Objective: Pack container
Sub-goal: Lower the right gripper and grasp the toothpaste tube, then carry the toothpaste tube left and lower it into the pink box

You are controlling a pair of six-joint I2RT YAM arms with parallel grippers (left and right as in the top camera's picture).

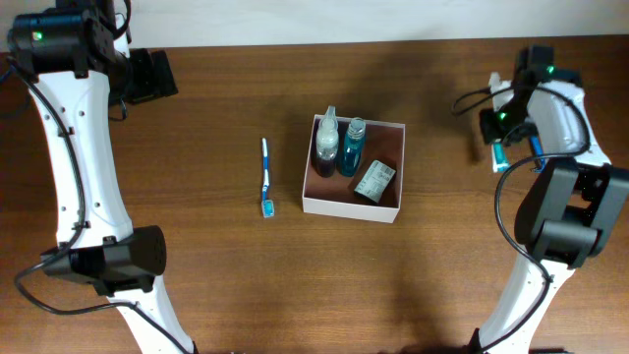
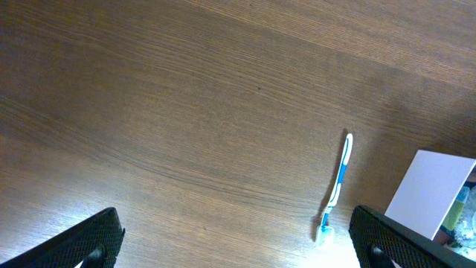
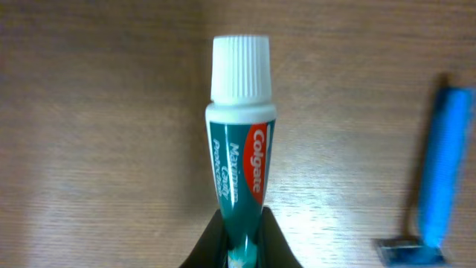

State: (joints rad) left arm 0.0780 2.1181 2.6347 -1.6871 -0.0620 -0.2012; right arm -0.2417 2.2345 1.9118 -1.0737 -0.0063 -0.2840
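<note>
The container is a square white-walled box with a reddish-brown inside, mid-table. It holds two bottles and a small packet. Its white wall shows at the right edge of the left wrist view. A blue-and-white toothbrush lies on the table left of it, also in the left wrist view. My right gripper is shut on a green Colgate toothpaste tube, at the far right. My left gripper is open and empty at the far left.
A blue razor lies on the wood table just right of the toothpaste tube, and shows in the overhead view by the right arm.
</note>
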